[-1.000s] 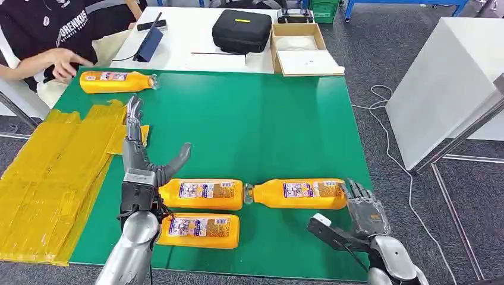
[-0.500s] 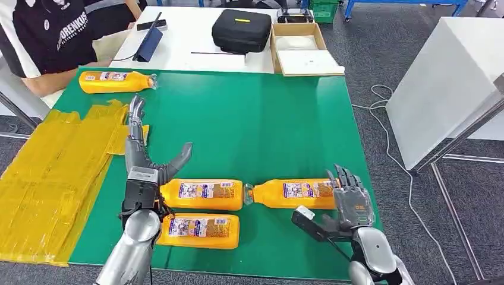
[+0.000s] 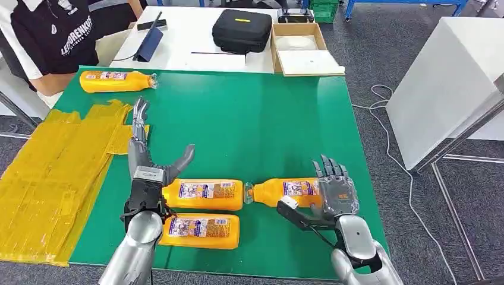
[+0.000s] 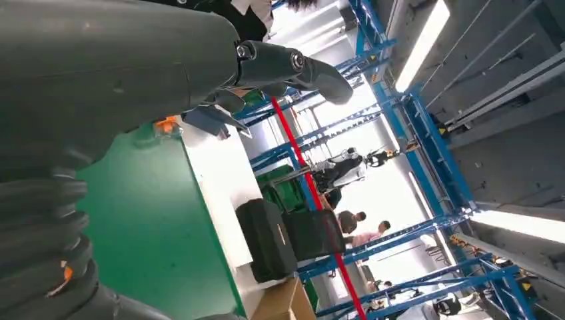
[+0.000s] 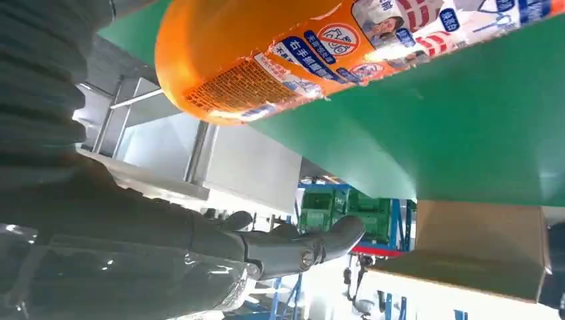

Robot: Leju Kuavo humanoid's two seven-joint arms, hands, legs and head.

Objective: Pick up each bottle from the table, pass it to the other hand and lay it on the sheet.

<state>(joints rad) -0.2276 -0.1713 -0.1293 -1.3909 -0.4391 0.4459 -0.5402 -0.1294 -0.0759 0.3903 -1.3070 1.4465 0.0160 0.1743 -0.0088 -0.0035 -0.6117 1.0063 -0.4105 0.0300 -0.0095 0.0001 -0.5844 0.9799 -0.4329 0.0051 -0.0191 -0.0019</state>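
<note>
On the green surface (image 3: 249, 124), my right hand (image 3: 333, 196) has slid in over the right bottle (image 3: 291, 193), fingers spread, nothing gripped yet, so the pickup looks close.

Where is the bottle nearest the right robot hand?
In the head view, the bottle lies on its side near the green table's front right, cap toward another bottle, with the right robot hand at its base.

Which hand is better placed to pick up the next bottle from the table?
Right. The right hand is open at the base end of the right-most orange bottle, nearly around it. The left hand is open too, raised beside the yellow sheet, gripping nothing.
</note>
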